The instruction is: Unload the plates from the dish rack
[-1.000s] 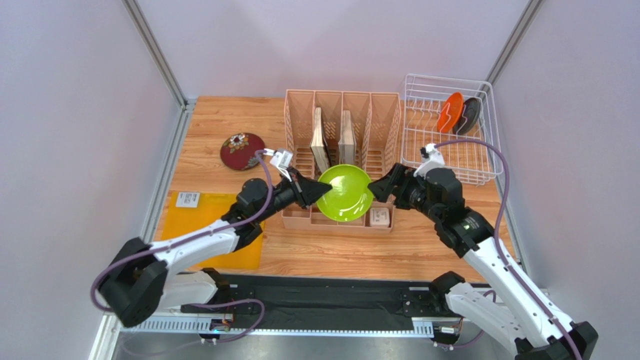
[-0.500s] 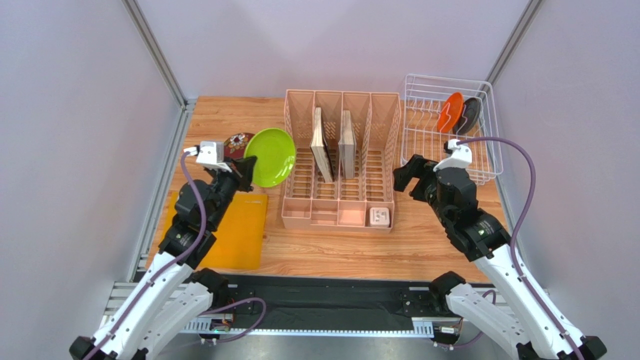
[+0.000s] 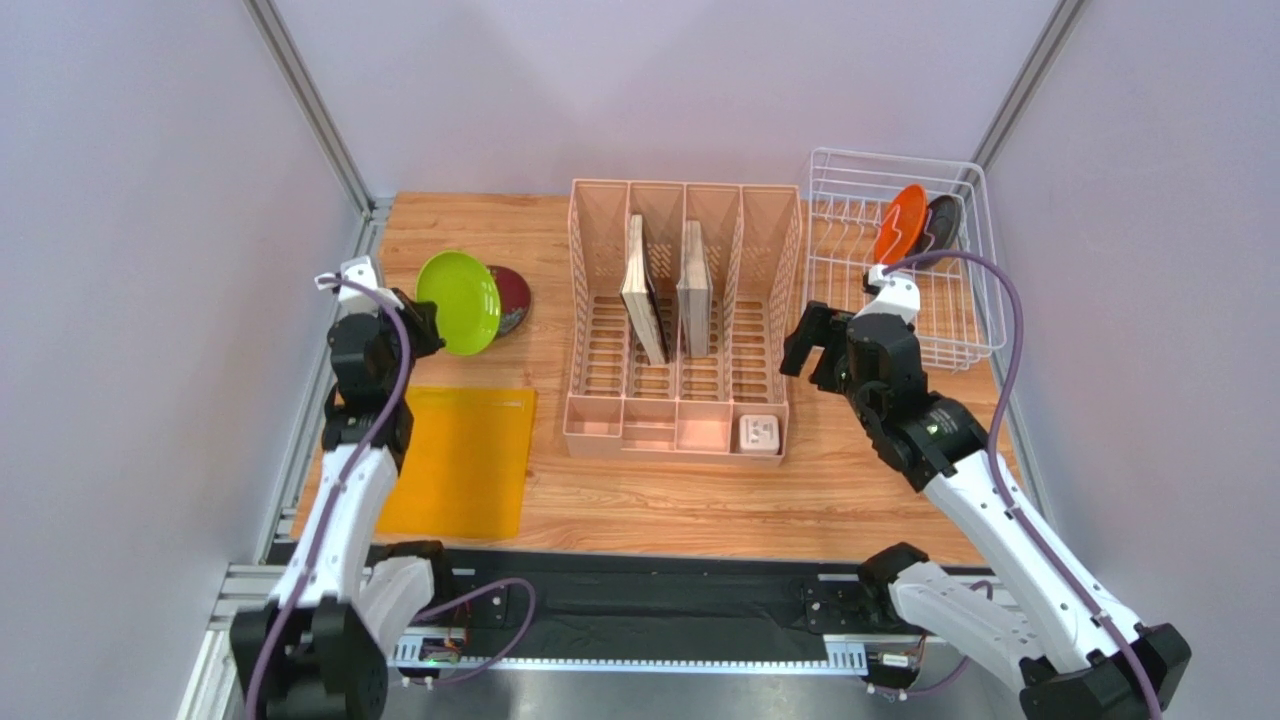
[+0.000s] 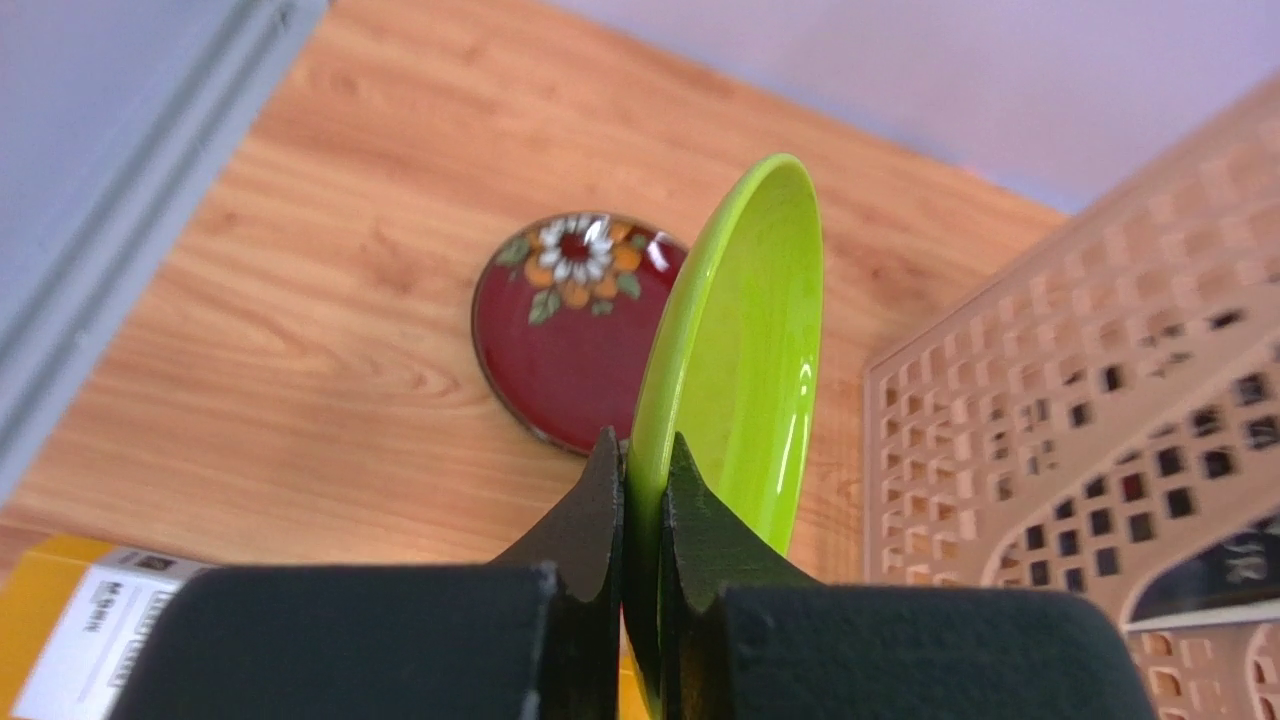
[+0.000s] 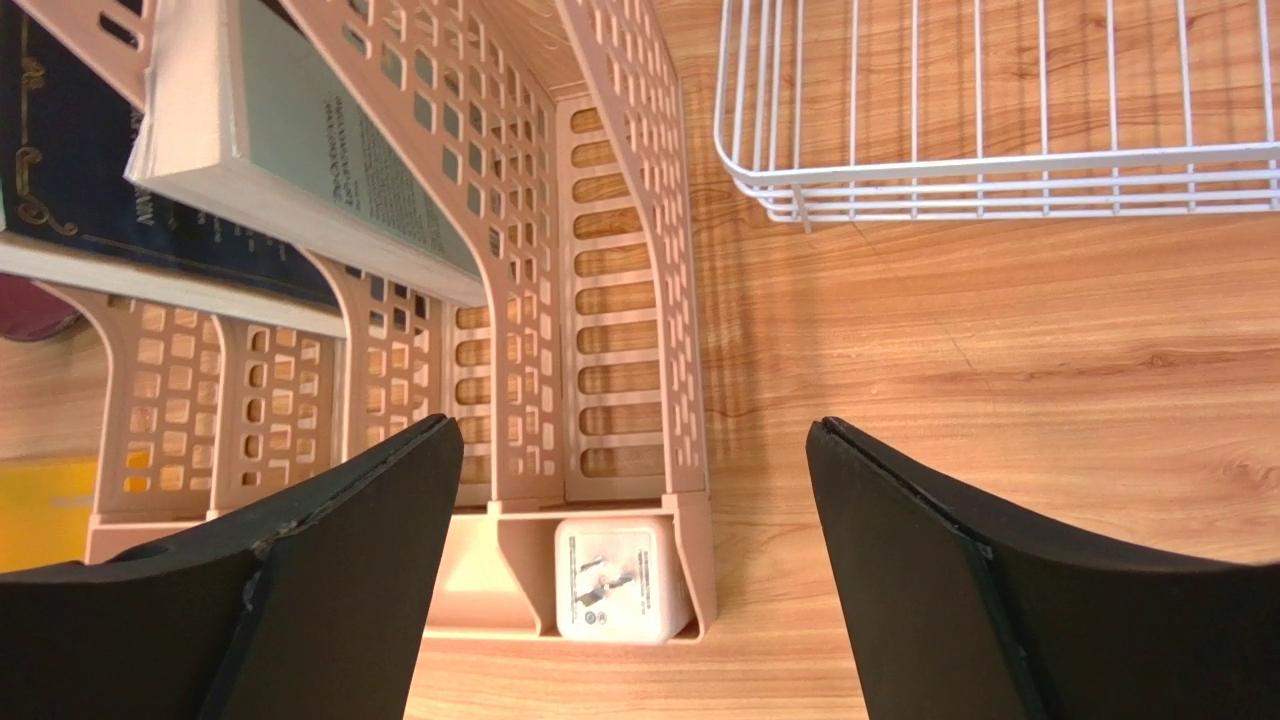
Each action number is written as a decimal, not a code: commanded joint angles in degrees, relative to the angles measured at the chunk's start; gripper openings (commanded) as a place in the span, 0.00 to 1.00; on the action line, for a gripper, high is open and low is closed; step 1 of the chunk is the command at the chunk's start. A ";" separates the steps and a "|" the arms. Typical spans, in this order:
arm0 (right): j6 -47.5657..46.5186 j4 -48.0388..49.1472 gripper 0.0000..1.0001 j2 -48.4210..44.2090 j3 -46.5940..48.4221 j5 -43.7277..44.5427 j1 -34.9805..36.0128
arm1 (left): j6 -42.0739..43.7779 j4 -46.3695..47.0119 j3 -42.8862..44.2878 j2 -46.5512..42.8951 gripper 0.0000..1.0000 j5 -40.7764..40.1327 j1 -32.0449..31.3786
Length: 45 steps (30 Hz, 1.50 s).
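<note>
Lime green plate [image 4: 744, 345] is clamped by its lower rim in the left gripper [image 4: 643, 458]. I see both black fingertips pinched shut on it in the left wrist view. The plate is held tilted, its face turned up, at the upper left of the overhead frame, above the wooden table [image 3: 676, 503]. A dark red floral plate [image 4: 568, 323] lies flat on the table just behind it, partly covered by the green one from overhead. I cannot tell whether the two touch. A yellow mat [image 3: 458, 458] lies flat toward the lower left, apart from both plates.

The right gripper [image 5: 628, 435] is released, its jaws spread wide with nothing between them. It hovers over the right end of the pink slotted organizer [image 5: 631, 120], near the lower left corner of the white wire dish rack [image 5: 962, 165]. A small white block [image 5: 619, 578] sits in the organizer's front tray below the gripper. Two books [image 3: 642, 285] stand upright between the dividers.

In the dish rack, at the upper right of the overhead frame, an orange plate [image 3: 902, 222] and a dark grey plate [image 3: 942, 222] stand on edge side by side.
</note>
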 commanded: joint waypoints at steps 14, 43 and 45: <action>0.19 9.62 0.91 9.70 4.89 -5.11 -4.75 | -15.51 35.18 13.40 46.49 0.00 21.30 10.55; -3.50 11.30 0.92 32.18 27.11 1.57 -23.64 | -16.67 9.10 29.06 60.93 0.46 28.96 11.35; -4.64 11.38 0.92 35.52 29.31 2.53 -24.87 | -15.53 6.02 29.59 60.75 0.51 29.39 11.35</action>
